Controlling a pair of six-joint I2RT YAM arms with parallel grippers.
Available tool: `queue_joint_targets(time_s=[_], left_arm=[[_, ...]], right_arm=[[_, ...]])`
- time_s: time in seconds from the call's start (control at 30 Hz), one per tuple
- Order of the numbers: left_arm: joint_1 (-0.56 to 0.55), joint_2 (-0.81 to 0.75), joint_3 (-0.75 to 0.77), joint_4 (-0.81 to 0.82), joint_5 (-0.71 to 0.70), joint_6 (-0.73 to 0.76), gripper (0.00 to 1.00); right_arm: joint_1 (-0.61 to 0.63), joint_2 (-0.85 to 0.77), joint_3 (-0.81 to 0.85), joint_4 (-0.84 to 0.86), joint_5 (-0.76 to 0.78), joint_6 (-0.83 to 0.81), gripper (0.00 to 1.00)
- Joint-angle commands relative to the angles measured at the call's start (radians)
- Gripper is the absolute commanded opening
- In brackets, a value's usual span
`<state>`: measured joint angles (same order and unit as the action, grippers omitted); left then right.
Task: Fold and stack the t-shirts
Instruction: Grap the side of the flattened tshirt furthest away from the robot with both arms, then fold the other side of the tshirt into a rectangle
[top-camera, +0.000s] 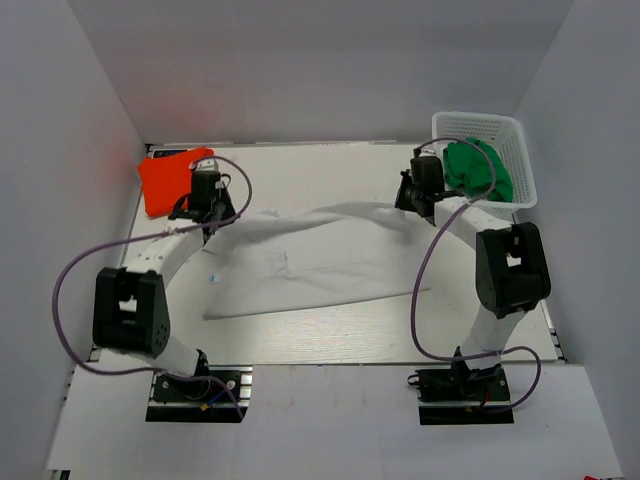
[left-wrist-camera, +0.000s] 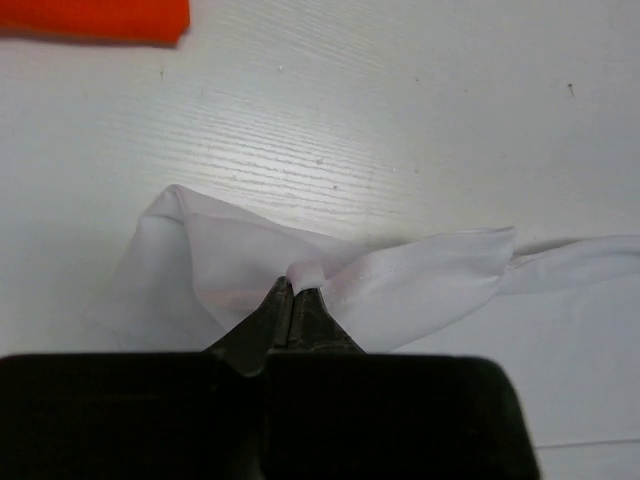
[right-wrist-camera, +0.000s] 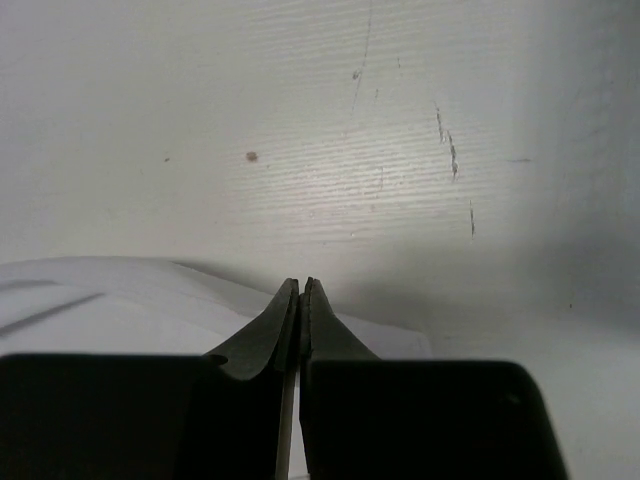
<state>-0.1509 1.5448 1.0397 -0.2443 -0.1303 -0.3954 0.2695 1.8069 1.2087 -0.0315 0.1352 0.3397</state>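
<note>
Far left, at the back corner of the table (top-camera: 340, 340): orange t-shirt (top-camera: 170, 180), folded, lying flat, just beside the left gripper (top-camera: 212, 215) and apart from the white cloth. Seen again in the left wrist view as an orange strip (left-wrist-camera: 95, 18) at the top edge.

Left gripper (left-wrist-camera: 295, 290) pinched tight on a bunched corner of the white t-shirt (top-camera: 320, 260), fingertips (left-wrist-camera: 275, 305) together with a small fold of fabric (left-wrist-camera: 400, 280) poking up between them.

Across the middle: white t-shirt stretched between both grippers, far edge pulled taut, near part draped flat on the table, lower hem running at a slant toward the right arm.

Right side: right gripper (top-camera: 418, 200) at the shirt's other far corner. From the right wrist camera, fingers (right-wrist-camera: 270, 330) nearly closed, only a thin slit between them (right-wrist-camera: 301, 285), white cloth (right-wrist-camera: 90, 295) lying under and around them; gripping a thin layer of it.

Far right, back corner: white lattice basket (top-camera: 520, 150), green t-shirt (top-camera: 478, 172) crumpled inside, just behind the right gripper.
</note>
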Motion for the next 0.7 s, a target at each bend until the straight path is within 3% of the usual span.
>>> queue_joint_targets(time_s=[0.0, 0.3, 0.67], left_arm=[[-0.001, -0.146, -0.131, 0.074, 0.053, -0.065, 0.0], [-0.001, -0.37, -0.316, 0.089, 0.051, -0.128, 0.0], [-0.001, -0.439, -0.276, -0.003, -0.032, -0.137, 0.0]], right_arm=[[-0.006, -0.084, -0.082, 0.064, -0.014, 0.005, 0.0], [-0.003, -0.207, -0.158, 0.062, -0.022, -0.013, 0.0], [-0.004, -0.236, -0.164, 0.033, -0.02, -0.021, 0.0]])
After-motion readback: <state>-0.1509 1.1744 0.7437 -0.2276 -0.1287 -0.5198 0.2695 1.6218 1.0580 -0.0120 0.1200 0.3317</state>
